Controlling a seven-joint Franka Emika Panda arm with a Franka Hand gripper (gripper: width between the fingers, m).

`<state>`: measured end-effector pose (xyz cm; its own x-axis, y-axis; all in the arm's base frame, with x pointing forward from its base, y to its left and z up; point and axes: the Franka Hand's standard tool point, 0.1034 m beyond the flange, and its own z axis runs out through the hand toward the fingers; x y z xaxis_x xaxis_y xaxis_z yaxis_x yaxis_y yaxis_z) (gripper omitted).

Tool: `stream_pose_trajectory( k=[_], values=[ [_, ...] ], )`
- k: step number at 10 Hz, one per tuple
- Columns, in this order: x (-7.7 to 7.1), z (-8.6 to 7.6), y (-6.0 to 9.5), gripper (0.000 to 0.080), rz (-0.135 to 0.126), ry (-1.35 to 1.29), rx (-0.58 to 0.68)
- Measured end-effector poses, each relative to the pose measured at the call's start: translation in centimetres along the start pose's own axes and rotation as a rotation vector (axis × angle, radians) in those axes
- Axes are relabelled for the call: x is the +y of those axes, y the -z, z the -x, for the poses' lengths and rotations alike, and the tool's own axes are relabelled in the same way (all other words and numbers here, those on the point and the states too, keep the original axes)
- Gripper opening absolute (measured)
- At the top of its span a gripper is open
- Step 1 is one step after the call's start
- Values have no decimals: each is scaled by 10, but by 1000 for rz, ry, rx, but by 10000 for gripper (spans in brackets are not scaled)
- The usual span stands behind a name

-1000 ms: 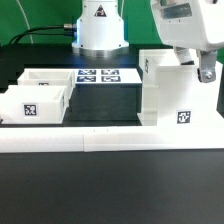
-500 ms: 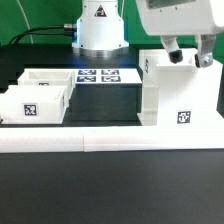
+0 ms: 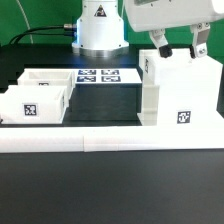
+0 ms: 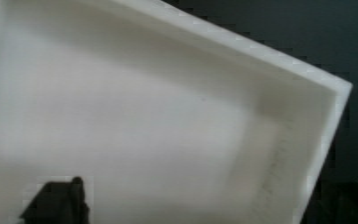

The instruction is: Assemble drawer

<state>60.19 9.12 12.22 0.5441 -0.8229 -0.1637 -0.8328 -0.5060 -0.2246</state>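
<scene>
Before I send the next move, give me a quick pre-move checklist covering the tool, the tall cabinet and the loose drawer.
1. Tool open and holding nothing: ok.
2. Fingertips clear of the cabinet top: cannot tell, they look about level with its edge.
3. Cabinet upright against the front rail: ok.
4. Drawer open side up, apart from cabinet, not yet inserted: ok.
5. Marker board uncovered: ok.

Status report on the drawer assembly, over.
Fingers open, empty, over the drawer case. Case upright, exterior view's right; inner drawer apart, toward that view's left. Nothing seen blocking.
</scene>
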Motion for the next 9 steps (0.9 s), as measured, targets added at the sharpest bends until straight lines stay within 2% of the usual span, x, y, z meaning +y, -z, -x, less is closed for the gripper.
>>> stream_pose_trajectory(
  k=[1,2,3,6,9],
  values=[
    [4,1,2,649,33,154,-16],
    [6,2,6,649,49,257,-30],
    [8,2,9,649,51,331,-41],
    [19,-3,23,649,29,601,-25],
    [21,-4,21,649,40,761,-29]
  ],
)
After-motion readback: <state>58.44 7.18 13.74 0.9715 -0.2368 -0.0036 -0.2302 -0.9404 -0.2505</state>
